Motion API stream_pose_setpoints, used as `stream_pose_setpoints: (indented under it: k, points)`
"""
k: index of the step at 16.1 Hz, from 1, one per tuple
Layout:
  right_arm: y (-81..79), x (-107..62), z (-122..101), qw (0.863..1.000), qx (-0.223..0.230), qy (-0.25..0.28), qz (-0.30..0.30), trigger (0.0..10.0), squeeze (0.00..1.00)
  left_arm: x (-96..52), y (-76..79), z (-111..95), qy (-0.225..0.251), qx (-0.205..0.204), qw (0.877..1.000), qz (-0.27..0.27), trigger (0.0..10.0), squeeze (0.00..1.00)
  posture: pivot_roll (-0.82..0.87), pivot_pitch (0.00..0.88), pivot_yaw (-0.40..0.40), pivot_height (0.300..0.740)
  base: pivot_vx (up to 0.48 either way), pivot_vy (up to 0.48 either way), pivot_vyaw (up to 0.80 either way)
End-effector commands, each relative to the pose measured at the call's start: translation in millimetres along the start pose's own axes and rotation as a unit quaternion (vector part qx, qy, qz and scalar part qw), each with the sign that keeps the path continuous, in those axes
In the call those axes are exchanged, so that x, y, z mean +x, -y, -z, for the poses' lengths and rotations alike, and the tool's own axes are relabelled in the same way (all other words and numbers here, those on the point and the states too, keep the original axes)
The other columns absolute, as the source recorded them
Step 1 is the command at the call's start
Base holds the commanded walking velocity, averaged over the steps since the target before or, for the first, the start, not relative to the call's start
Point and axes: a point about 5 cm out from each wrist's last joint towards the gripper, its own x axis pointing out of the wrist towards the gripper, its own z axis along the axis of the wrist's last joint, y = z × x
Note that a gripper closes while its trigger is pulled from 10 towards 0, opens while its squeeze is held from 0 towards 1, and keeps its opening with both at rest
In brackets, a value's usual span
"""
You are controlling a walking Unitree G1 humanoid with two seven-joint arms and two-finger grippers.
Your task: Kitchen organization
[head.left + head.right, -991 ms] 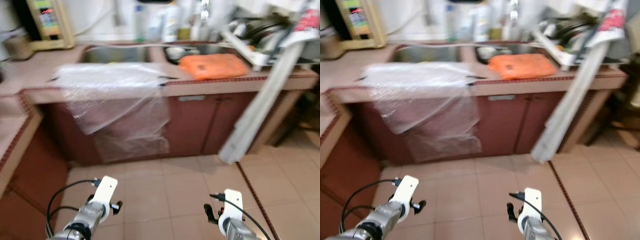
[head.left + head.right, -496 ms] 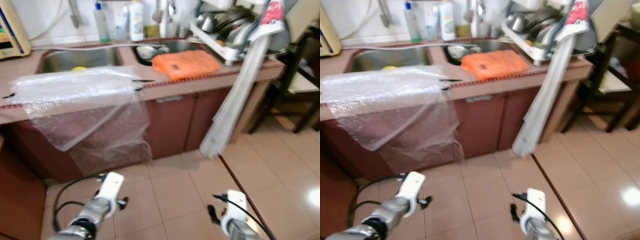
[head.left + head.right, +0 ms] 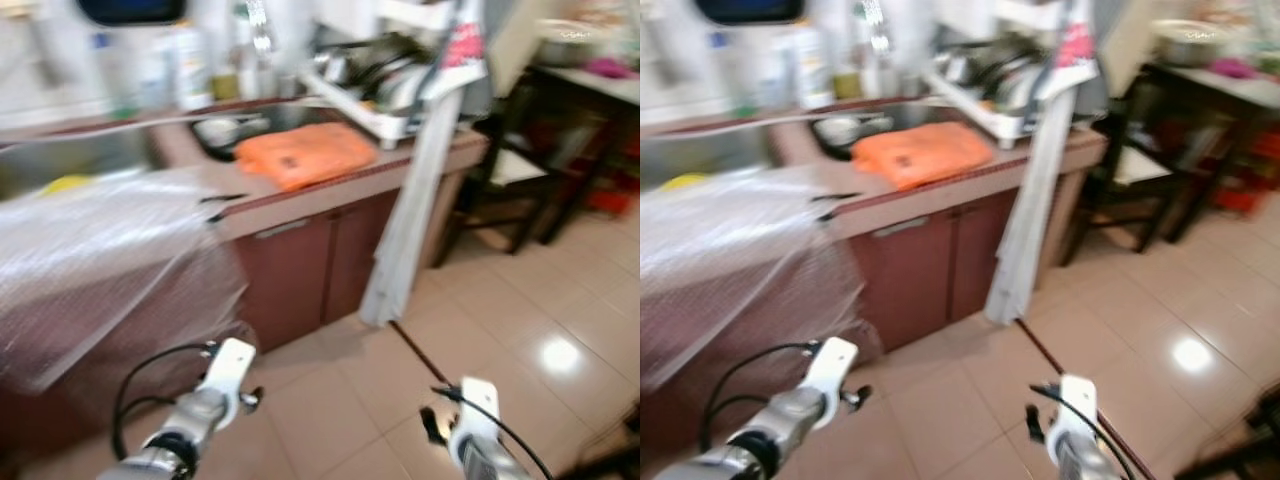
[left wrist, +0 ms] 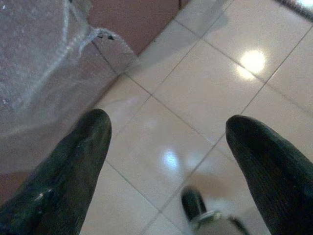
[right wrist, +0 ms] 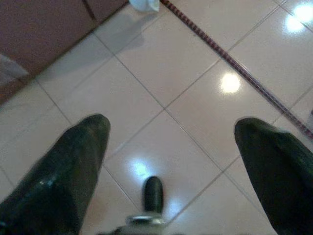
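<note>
Both my claws hang low over the tiled floor (image 5: pixel 186 88), left claw (image 4: pixel 166 142) wide, right claw (image 5: pixel 171 142) wide, bubble wrap (image 3: pixel 100 250) draping the counter (image 3: pixel 330 185) ahead of the left claw, orange cloth (image 3: pixel 305 152) further ahead.

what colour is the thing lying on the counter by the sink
Orange; the flat item on the counter edge shows best in the left eye view.

A counter (image 3: pixel 330 185) runs across from 9 to 1 o'clock. On it lie a plastic sheet (image 3: pixel 90 240) at 10, a cloth (image 3: pixel 305 153) at 12, and a dish rack (image 3: pixel 375 85) behind. A table (image 3: pixel 590 85) stands at 2.
</note>
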Motion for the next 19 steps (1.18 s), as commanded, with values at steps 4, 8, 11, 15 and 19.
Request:
stream_pose_setpoints:
  k: [4,8,11,15,19]
  points:
    - [5.3,-0.7,1.5,1.000,0.003,-0.003,0.008,10.0,0.00,0.8,3.2,-4.3,0.002,0.008,1.000,0.007,10.0,0.00,-0.03,0.000,-0.017,0.740,0.358,0.000,-0.71]
    - [4.4,-0.7,1.6,1.000,0.002,-0.003,0.006,10.0,0.00,0.6,1.1,-3.8,0.003,0.003,1.000,-0.001,10.0,0.00,-0.03,0.000,-0.017,0.740,0.073,0.000,-0.22]
    - [4.3,-0.6,1.5,1.000,0.001,-0.003,0.005,10.0,0.00,0.5,0.4,-4.7,0.006,0.008,1.000,-0.004,10.0,0.00,-0.03,0.000,-0.015,0.740,0.000,-0.226,0.00]
    - [4.2,-0.6,1.3,1.000,0.004,-0.002,0.007,10.0,0.00,0.4,0.4,-3.1,0.003,0.009,1.000,-0.005,10.0,0.00,-0.03,0.000,-0.014,0.740,0.000,-0.216,0.00]
    - [4.6,-0.5,0.6,1.000,0.005,0.000,0.009,10.0,0.00,0.4,0.2,-2.0,0.001,0.012,1.000,-0.007,10.0,0.00,-0.04,0.000,-0.011,0.740,0.000,-0.120,0.00]
